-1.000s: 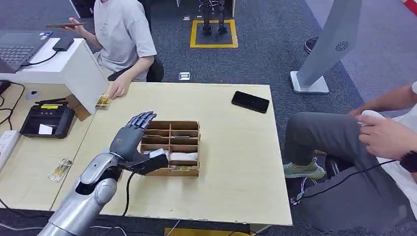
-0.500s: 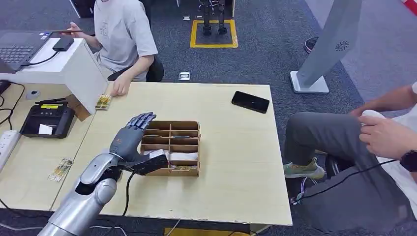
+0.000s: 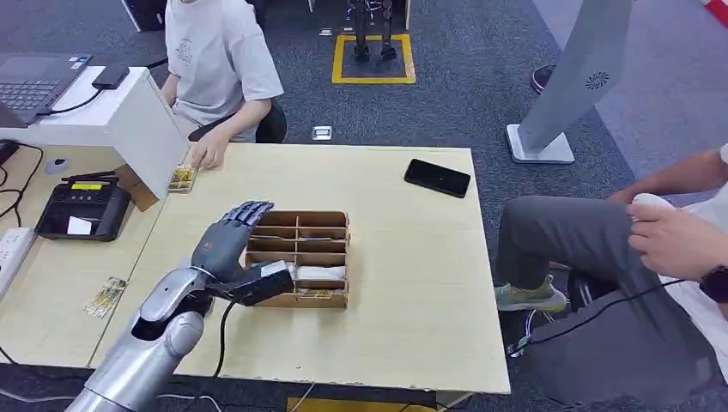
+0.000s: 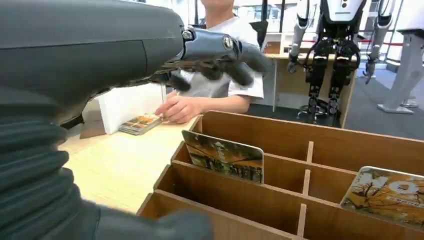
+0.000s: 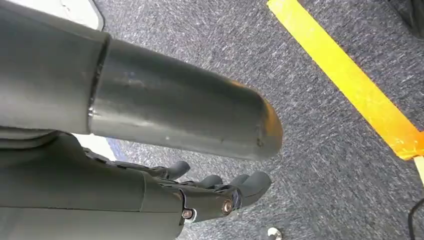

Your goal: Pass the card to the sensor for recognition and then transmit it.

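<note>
the left robot hand (image 3: 230, 243) is hovering open, gripping nothing, at the left edge of the card box (image 3: 302, 257) on the desk (image 3: 403, 283); a card (image 4: 223, 156) is standing inside. the right robot hand (image 5: 200, 192) is hanging over carpet, apparently empty.

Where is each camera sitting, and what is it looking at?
Head view: high up, looking down at the table; left arm and left robot hand show.
Left wrist view: behind the left robot hand, facing the wooden card box.
Right wrist view: right robot hand above carpet.
Head and left wrist views share the box.
</note>
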